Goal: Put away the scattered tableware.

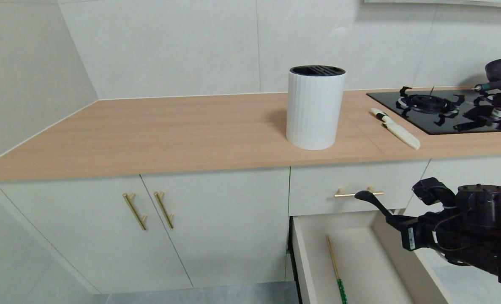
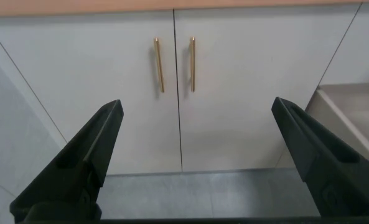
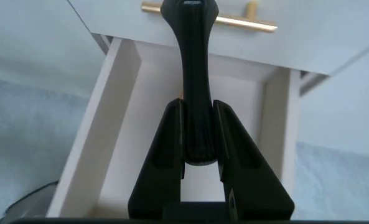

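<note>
Right pincer (image 3: 198, 130): clamped on the handle of a slim black plastic spoon (image 1: 369, 197), poised above the pulled-out white drawer (image 1: 298, 253) near its right wall, bowl end toward the closed drawer front above.
Left pincer (image 2: 196, 109): spread wide, gripping nothing, low in front of the white cupboard doors (image 2: 246, 93).
Done: thin wooden chopsticks with green ends (image 1: 334, 264) already lying in the drawer, along its left side.
In hand: spoon over the drawer but not yet let go; judged the next item to go in.
Left to do: cream-handled knife with a pale blade (image 1: 396, 128) lying loose on the wooden surface (image 1: 170, 131), between the white ribbed cylindrical holder with a black slotted top (image 1: 315, 107) and the black glass gas hob (image 1: 440, 110).
Progress: probably about midway, with one piece stowed, one carried and one untouched.
Hidden or cut off: near end of the drawer and the chopsticks' green tips beyond the head view's edge; part of the drawer's right wall covered by the arm; inside of the holder not visible.
Hard to tell: whether one chopstick or a pair; whether the knife belongs in the holder's slots or in the drawer.
</note>
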Motion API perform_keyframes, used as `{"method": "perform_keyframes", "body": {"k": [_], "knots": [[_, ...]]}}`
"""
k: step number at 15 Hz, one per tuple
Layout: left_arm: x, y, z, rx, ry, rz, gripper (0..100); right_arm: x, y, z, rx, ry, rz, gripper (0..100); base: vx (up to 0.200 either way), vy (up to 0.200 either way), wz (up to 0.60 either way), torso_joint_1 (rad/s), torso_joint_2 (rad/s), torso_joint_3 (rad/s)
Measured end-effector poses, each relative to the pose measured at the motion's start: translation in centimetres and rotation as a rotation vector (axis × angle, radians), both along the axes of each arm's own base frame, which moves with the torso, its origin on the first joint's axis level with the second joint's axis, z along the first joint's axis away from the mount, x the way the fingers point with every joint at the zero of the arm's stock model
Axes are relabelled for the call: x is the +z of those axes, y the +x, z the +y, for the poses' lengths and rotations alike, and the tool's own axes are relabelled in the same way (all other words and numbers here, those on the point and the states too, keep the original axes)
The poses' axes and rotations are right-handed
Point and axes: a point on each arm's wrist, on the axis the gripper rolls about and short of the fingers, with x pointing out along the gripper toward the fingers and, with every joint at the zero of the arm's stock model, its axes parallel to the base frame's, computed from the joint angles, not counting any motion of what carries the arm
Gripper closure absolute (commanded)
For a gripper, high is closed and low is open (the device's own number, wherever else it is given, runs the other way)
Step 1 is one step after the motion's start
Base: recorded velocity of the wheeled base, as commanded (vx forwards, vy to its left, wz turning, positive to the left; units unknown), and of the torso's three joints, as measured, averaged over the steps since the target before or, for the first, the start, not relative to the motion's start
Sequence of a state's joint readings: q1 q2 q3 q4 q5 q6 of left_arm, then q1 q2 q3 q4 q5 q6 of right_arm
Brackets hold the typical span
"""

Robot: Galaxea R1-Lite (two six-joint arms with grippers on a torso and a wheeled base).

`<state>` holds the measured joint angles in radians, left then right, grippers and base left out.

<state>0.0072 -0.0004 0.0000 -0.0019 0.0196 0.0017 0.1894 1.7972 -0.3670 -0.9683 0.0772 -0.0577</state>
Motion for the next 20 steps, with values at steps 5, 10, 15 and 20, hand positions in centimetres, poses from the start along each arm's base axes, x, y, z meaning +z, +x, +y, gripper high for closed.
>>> {"method": "perform_keyframes", "body": {"k": [5,10,15,20], "knots": [[0.0,0.0,0.0,0.000,0.000,0.001,0,-1.8,0.5,0.2,0.005,-0.009,0.011,100,0.000,0.000,0.00,-0.177,0.47,0.297],[0.0,0.0,0.0,0.001,0.000,0.000,0,-3.4,1.0,0.6,0.015,-0.021,0.040,100,0.000,0.000,0.00,-0.141,0.45,0.319],[0.0,0.0,0.0,0.000,0.000,0.001,0,-4.6,2.1,0.8,0.013,-0.016,-0.074,100,0.000,0.000,0.00,-0.057,0.28,0.206],[0.0,0.0,0.0,0.000,0.000,0.001,0,-7.6,2.6,1.9,-0.068,-0.101,0.047,100,0.000,0.000,0.00,0.000,0.00,0.000]]}}
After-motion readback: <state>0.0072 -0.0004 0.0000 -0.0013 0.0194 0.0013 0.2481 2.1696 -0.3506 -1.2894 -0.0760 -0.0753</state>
